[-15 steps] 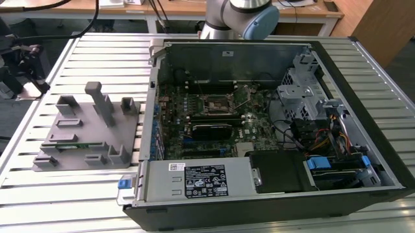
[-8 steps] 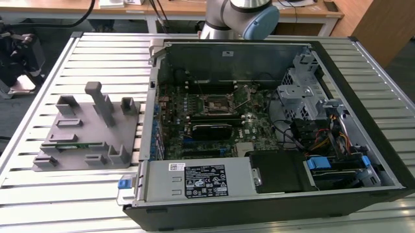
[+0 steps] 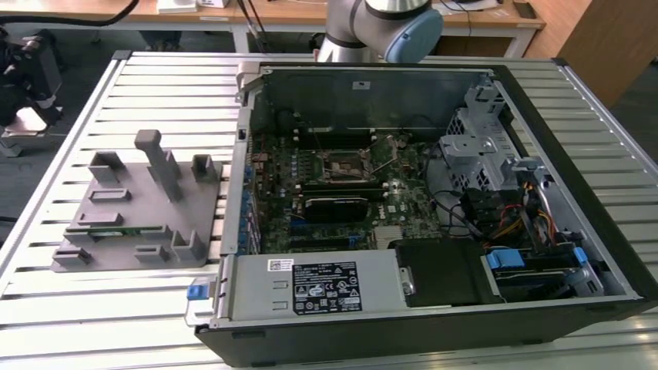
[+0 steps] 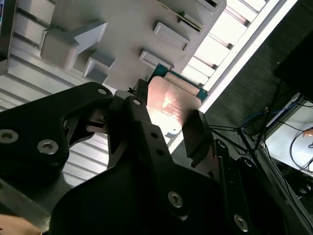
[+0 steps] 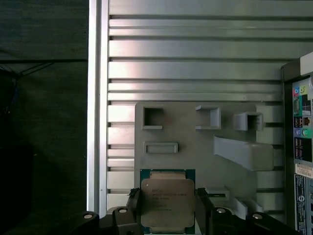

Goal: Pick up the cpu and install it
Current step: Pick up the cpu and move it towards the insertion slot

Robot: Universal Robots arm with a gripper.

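The cpu [image 5: 167, 200] is a square chip with a pale metal top and a green rim. It sits between my two black fingers [image 5: 134, 204] in the first wrist view. My gripper [image 5: 167, 210] is shut on its two opposite edges, above the grey fixture plate [image 5: 186, 132]. In the second wrist view the cpu [image 4: 168, 103] shows from its other face, a reddish glare on it, with my gripper [image 4: 168, 120] closed around it. The open computer case [image 3: 411, 208] lies on the table, and the motherboard's square socket [image 3: 347, 164] is near its middle.
The grey fixture plate [image 3: 139, 208] with raised blocks lies on the slatted metal table [image 3: 82, 308] at the exterior view's left of the case. A green memory stick [image 3: 113, 229] rests on it. The arm's base [image 3: 381, 27] stands behind the case. A power supply [image 3: 319, 285] and cables [image 3: 494, 216] crowd the case.
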